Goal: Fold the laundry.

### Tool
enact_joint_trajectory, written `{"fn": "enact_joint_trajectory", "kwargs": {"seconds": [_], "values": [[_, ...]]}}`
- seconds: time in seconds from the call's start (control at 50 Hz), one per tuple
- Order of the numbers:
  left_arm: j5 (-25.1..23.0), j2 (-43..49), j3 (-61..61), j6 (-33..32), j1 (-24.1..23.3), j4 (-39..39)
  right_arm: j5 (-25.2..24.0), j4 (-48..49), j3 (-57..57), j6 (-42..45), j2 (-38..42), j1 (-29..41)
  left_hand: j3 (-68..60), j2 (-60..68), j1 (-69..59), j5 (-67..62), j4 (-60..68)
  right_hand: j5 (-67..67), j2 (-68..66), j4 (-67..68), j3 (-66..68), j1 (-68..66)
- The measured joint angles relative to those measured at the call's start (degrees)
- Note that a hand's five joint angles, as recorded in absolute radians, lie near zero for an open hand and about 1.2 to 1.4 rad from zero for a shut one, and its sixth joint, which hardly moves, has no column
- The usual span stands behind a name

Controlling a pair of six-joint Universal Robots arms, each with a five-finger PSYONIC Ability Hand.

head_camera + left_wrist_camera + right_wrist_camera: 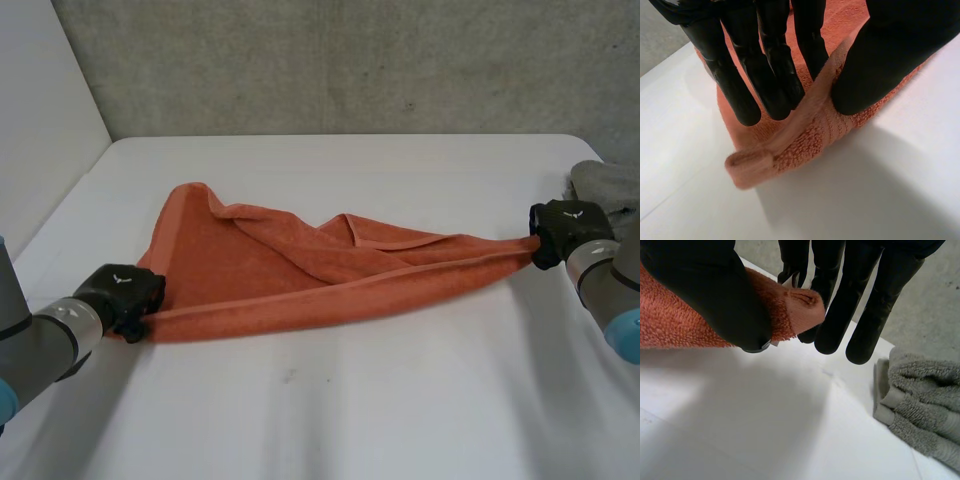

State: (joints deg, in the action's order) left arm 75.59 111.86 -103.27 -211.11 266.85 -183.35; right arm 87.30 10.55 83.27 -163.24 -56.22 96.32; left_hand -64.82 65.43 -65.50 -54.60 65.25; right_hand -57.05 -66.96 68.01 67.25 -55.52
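An orange towel [300,265] lies stretched across the white table [360,400], rumpled and partly doubled over at its far side. My left hand [120,295] pinches the towel's near left corner [752,167] between thumb [880,65] and fingers [780,85]. My right hand [565,230] holds the right corner [800,310] the same way, thumb [715,295] pressed against fingers [840,315], with that corner lifted slightly off the table. The front hem runs taut between both hands.
A folded grey towel [920,405] lies at the table's far right edge, just beyond my right hand, its pile [605,185] also seen from the head camera. A grey wall stands behind the table. Bare table spreads in front of the orange towel.
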Motion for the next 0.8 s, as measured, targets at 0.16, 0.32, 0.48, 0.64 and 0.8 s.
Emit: {"fn": "enact_joint_trajectory", "kwargs": {"seconds": [0.16,0.32,0.48,0.64,0.8], "values": [[1.1,-10.1,2.2,0.9,-1.4,0.3,-1.8,-5.9,-0.7,6.0,-9.4,-0.2,-3.2,3.0,0.0,-1.3,3.2,0.0,0.0,0.0,0.0,-0.3],[0.8,-28.5,6.3,5.9,-1.7,0.4,-4.6,-16.5,-5.4,14.2,-23.0,-0.3,-3.2,3.0,0.0,-1.3,3.2,0.0,0.0,0.0,0.0,-0.3],[0.6,-34.9,10.8,10.7,-1.3,1.1,-4.9,-30.5,-12.9,25.2,-29.3,-0.5,-3.5,3.1,0.0,-1.3,3.4,0.0,0.0,0.0,0.0,-0.3],[1.6,-25.1,15.6,10.7,-2.4,4.6,-3.1,-37.4,-17.0,32.0,-25.3,-0.4,-3.5,3.2,0.0,-1.3,3.4,0.0,0.0,0.0,0.0,-0.3],[7.7,-4.3,27.3,7.3,-8.6,8.4,1.6,-37.7,-24.1,32.0,-11.4,1.9,-3.5,3.2,0.0,-1.3,3.4,0.0,0.0,0.0,0.0,-0.3]]}}
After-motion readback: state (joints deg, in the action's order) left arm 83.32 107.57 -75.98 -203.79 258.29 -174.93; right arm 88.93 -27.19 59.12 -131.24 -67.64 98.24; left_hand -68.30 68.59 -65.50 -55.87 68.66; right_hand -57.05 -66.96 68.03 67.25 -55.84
